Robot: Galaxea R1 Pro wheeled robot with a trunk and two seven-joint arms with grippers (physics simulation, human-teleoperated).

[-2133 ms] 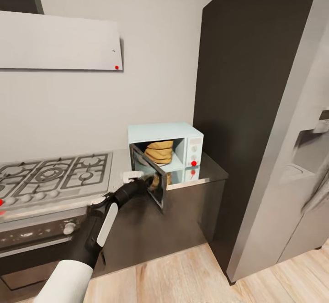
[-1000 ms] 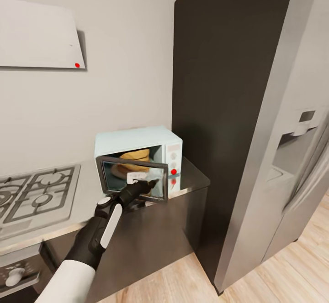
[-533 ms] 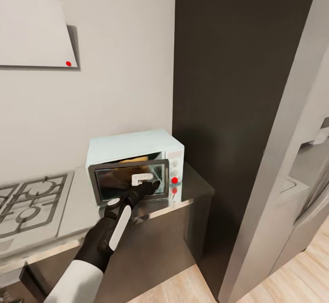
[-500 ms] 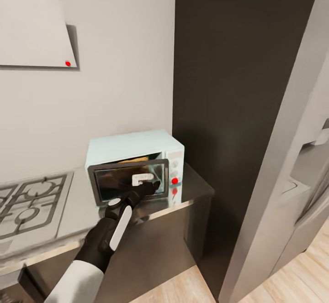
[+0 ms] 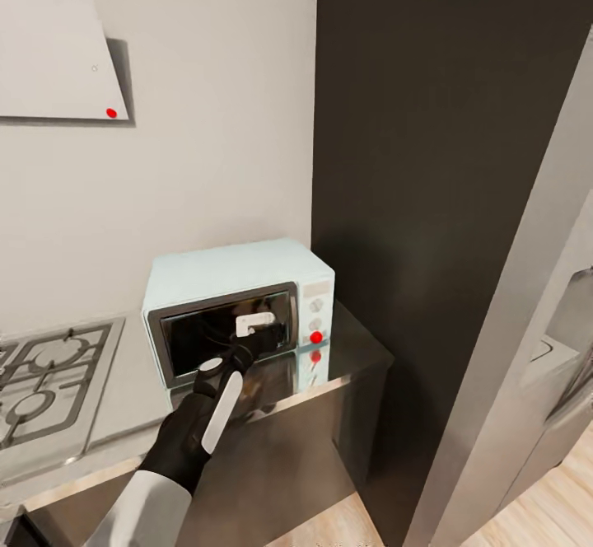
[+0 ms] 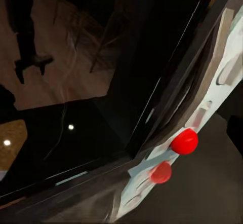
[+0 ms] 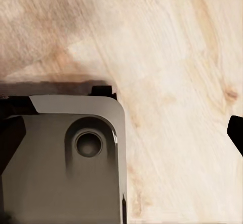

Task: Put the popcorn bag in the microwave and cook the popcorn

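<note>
The microwave (image 5: 239,304) door has swung from wide open, through half shut, to flush or nearly flush with the pale blue body, and the head camera has turned meanwhile, so the hob (image 5: 45,378) has slid toward the lower left of the frame. The left claw (image 5: 262,338) now sits against the dark glass at the door's right-hand side, just left of the pale knob panel. Whether its fingers are spread or closed cannot be told here; it holds nothing that shows and seems only to press.

With the door to, loading looks done, and switching the heat on is probably what remains. The red knob (image 5: 315,337) sits just right of the claw, and in the left wrist view that knob (image 6: 184,141) appears close by with its reflection beneath.

The popcorn bag should be inside the oven, but the glass is too dark to make it out, so its lie cannot be judged. The microwave's long axis runs left to right across the middle of the frame, door facing the robot, on the bench (image 5: 354,349).

The right wrist view looks down at wooden floor (image 7: 177,57); that claw's state cannot be told.
</note>
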